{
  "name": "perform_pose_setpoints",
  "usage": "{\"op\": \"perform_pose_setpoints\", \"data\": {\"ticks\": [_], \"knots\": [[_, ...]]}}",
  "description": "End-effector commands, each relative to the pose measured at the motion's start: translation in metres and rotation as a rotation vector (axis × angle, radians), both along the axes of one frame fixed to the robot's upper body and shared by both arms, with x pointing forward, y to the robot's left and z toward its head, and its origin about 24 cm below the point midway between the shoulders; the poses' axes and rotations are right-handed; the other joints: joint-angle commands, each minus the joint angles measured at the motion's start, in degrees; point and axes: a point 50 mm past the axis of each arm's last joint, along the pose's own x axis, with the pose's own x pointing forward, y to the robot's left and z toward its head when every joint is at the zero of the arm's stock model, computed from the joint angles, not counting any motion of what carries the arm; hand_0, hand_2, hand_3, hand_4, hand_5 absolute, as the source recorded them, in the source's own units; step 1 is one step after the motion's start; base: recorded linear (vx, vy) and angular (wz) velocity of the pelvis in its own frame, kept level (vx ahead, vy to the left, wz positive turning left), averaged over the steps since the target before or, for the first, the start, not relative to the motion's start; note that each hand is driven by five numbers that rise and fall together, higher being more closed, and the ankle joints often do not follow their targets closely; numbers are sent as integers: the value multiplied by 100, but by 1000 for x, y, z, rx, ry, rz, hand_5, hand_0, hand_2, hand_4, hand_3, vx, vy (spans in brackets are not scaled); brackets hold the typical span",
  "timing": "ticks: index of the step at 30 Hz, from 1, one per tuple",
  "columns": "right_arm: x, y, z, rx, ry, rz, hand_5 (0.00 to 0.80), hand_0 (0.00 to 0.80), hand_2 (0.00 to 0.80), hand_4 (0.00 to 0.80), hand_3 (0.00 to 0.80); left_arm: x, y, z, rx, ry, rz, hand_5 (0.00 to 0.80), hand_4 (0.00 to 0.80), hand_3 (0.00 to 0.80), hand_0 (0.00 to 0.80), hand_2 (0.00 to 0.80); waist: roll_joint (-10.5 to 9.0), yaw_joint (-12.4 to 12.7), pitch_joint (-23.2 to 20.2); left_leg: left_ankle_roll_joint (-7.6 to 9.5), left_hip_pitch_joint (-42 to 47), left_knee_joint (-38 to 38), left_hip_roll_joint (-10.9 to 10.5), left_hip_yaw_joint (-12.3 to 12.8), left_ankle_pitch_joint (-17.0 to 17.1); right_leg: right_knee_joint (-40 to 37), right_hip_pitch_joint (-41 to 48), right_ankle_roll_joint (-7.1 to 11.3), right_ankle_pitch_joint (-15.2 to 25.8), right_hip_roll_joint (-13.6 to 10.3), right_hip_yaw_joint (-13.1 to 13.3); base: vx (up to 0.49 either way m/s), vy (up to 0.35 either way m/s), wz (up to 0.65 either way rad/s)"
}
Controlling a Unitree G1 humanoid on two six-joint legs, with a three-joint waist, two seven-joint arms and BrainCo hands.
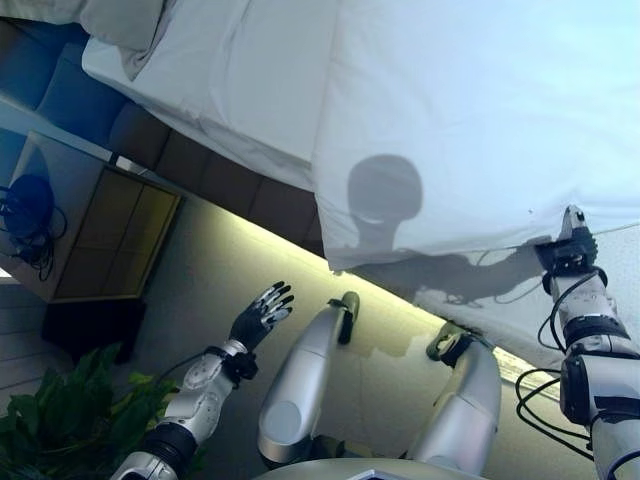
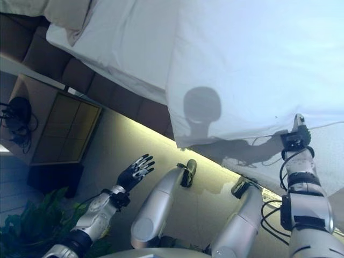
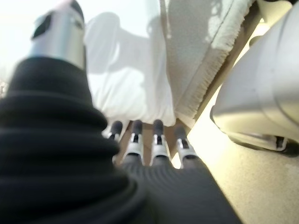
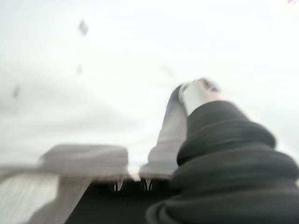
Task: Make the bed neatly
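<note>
White duvet [image 1: 480, 110] lies spread over the bed, its lower edge overhanging the bed's side with one corner hanging free. Beside it, white sheet [image 1: 240, 80] lies exposed and lightly creased. A pillow [image 1: 120, 20] rests at the head end.

We see a smooth white cloth duvet [image 1: 480, 120] filling the upper right, a matt quilted headboard [image 1: 150, 140] at upper left, a wooden nightstand [image 1: 100, 230] below it, and dull pale carpet [image 1: 230, 270] along the floor.

White duvet [image 1: 480, 110], brown nightstand [image 1: 105, 225], green plant [image 1: 60, 415] (dark fingertips on both hands).
</note>
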Motion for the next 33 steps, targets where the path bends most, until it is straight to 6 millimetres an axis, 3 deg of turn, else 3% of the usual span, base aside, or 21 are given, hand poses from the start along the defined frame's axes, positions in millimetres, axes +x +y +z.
{"op": "perform_pose_setpoints", "data": {"ticks": [1,6,11,15,19,20,26,33], "knots": [[23,6,59,-118,-167,95,800,800,800,800,800,2,11,14,-24,-73,37,0,0,0,0,0,94,278,83,-41,27,-338,-67,-126,347,205,274,615,573,6,33,0,0,0],[25,13,54,-123,-145,116,800,800,800,800,800,3,14,14,-22,-73,59,0,0,0,0,0,52,291,75,-55,224,-589,-47,-161,457,24,474,627,609,28,-13,-4,-1,1],[19,19,33,-199,-108,154,800,800,800,800,800,1,19,14,-21,-72,93,0,0,0,0,0,-84,319,-21,-96,702,-1176,57,-241,662,-486,980,645,736,19,-178,-4,-16,0],[19,34,18,-294,-100,211,800,800,800,800,800,3,24,14,-15,-49,133,0,0,0,0,0,-207,387,-219,-148,1190,-1717,108,-331,838,-990,1503,676,883,-7,-320,16,-26,8],[25,65,10,-410,-61,285,800,800,800,800,800,5,28,13,-10,-15,189,0,0,0,0,0,-355,476,-526,-202,1733,-2319,134,-461,1040,-1539,2088,688,1033,-6,-438,49,-1,9],[27,73,9,-428,-57,303,800,800,800,800,800,6,28,13,-11,-7,198,0,0,0,0,0,-378,497,-580,-185,1804,-2470,134,-442,1233,-1734,2203,590,1167,-24,-545,12,57,16],[35,126,-7,-271,-36,428,800,800,800,800,800,9,28,11,-10,38,252,0,0,0,0,0,-553,683,-1104,-243,2619,-3211,161,-664,1374,-2489,3151,609,1202,28,-725,93,70,25],[37,169,-23,-311,65,540,800,800,800,800,800,0,24,-2,-3,120,271,0,0,0,0,0,-717,1032,-1632,-336,3447,-3853,245,-835,1493,-3240,4340,637,1227,38,-1134,147,81,42]]}}
